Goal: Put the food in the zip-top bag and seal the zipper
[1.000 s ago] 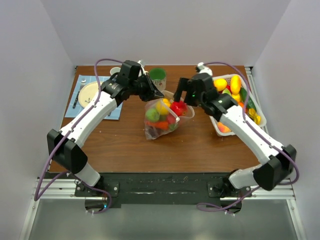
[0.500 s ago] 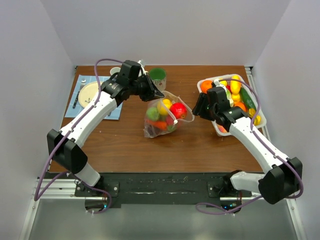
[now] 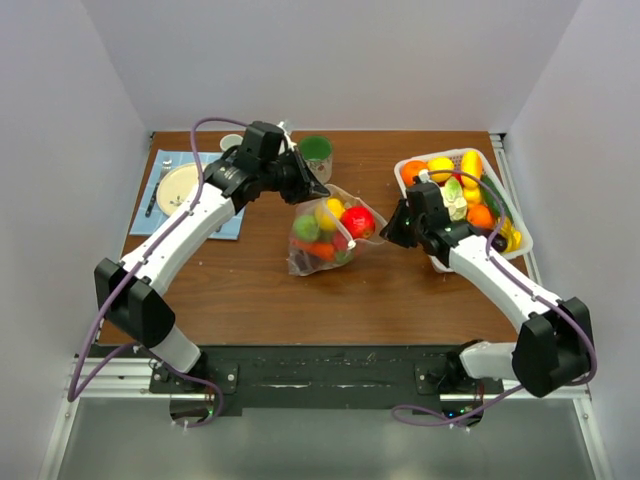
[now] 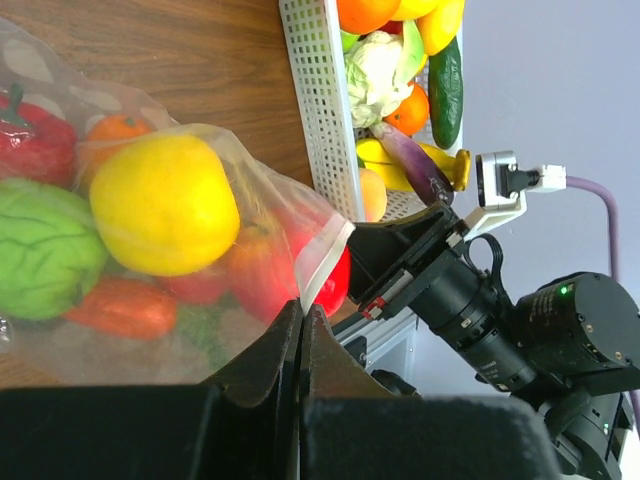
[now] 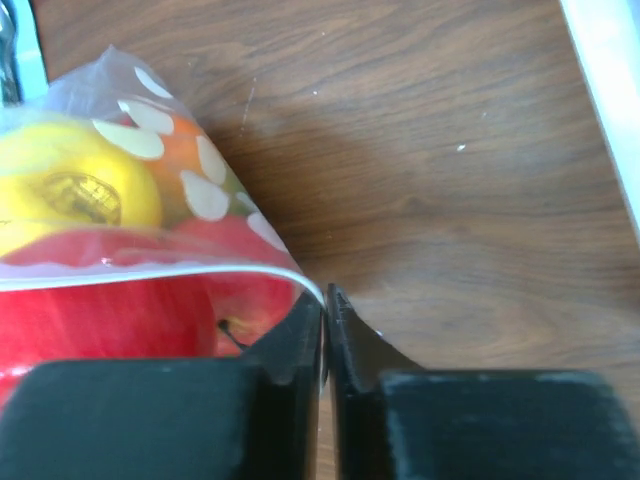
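My right gripper point(image 5: 324, 300), spread wide above the bag's mouth a second ago, has swung to the near-right side of the zip-top bag point(image 3: 325, 235) and closed its jaws on the side of the open rim, with the red apple point(image 5: 100, 310) now lying inside just behind that edge. My left gripper point(image 4: 300, 320) stays pressed together on the opposite side of the rim, so the mouth is held on both sides above the table point(image 3: 400, 300). I judge this as the turn from loading to sealing, though more food still sits in the white basket point(image 3: 405, 170) beside me.
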